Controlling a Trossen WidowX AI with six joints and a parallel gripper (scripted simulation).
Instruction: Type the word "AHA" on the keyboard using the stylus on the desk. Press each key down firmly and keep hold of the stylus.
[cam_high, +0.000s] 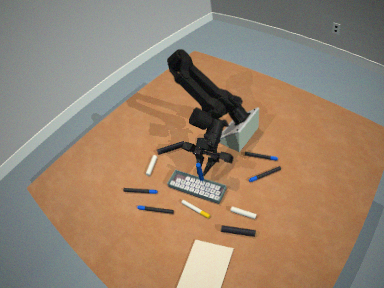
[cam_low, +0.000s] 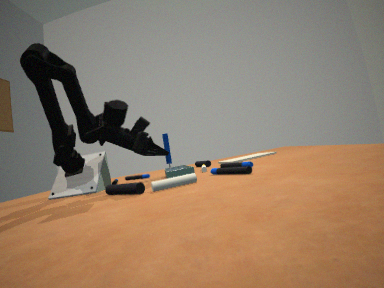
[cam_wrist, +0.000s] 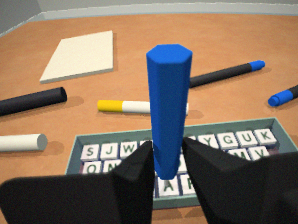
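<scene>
Black parallel-jaw gripper (cam_high: 206, 171) (cam_low: 168, 153) (cam_wrist: 167, 145): fingers closed on the stylus.
Blue hexagonal stylus (cam_high: 200, 172) (cam_low: 166, 148) (cam_wrist: 169, 110): nearly upright, tip at the A key (cam_wrist: 168, 186).
Green-framed keyboard (cam_high: 175, 187) (cam_low: 180, 173) (cam_wrist: 283, 134): below the gripper.
White-and-yellow pen (cam_high: 195, 209) (cam_wrist: 123, 106): beyond the keyboard in the wrist view.
Cream flat panel (cam_high: 206, 265) (cam_low: 247, 157) (cam_wrist: 82, 55): farther, left.

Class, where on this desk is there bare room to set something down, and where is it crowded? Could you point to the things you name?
Bare wood shows between the cream pad (cam_high: 206, 265) (cam_wrist: 82, 56) and the desk's left edge in the top view, and right of the thick black marker (cam_high: 238, 231) (cam_wrist: 35, 101). It is crowded around the keyboard (cam_high: 175, 187) (cam_wrist: 72, 150), with pens close by and the gripper (cam_high: 200, 169) (cam_wrist: 167, 145) above.
</scene>
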